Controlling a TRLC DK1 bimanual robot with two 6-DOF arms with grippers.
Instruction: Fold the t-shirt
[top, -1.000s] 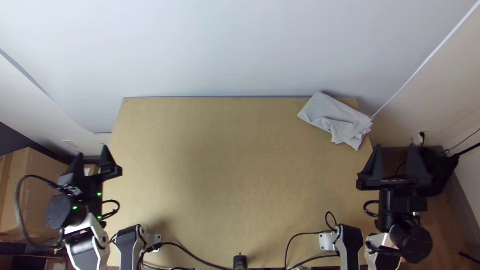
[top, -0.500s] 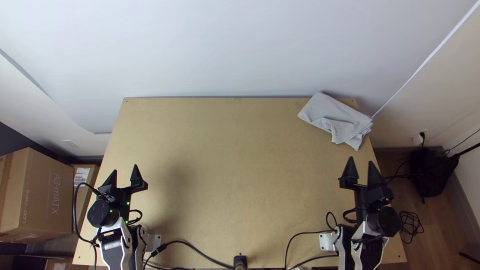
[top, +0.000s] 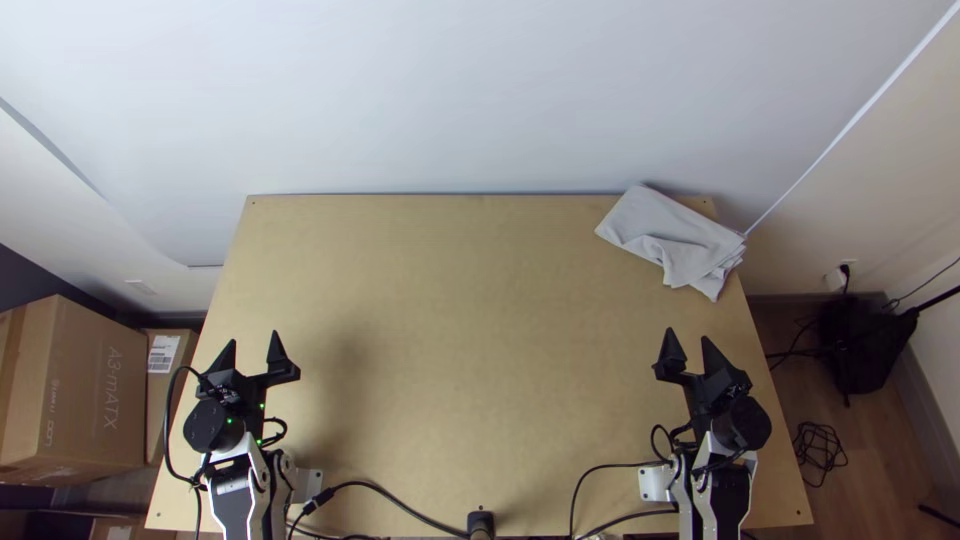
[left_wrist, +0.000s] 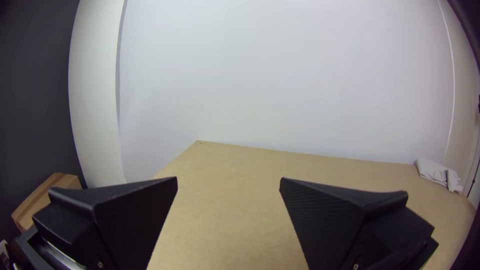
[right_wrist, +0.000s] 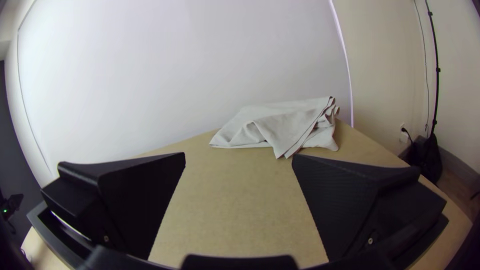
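Both the left gripper (top: 257, 352) and right gripper (top: 688, 348) stand wide apart, holding nothing, over the near part of the wooden table (top: 450, 300). The t-shirt (top: 672, 240) lies folded, its edge rumpled, at the far right corner, before a white wall (top: 450, 90). Cardboard boxes (top: 85, 390) stand beyond the left edge.

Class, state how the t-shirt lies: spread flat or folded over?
Folded over, loosely: the t-shirt lies in overlapping layers, with several edges stacked at one end and creases in its upper layer.
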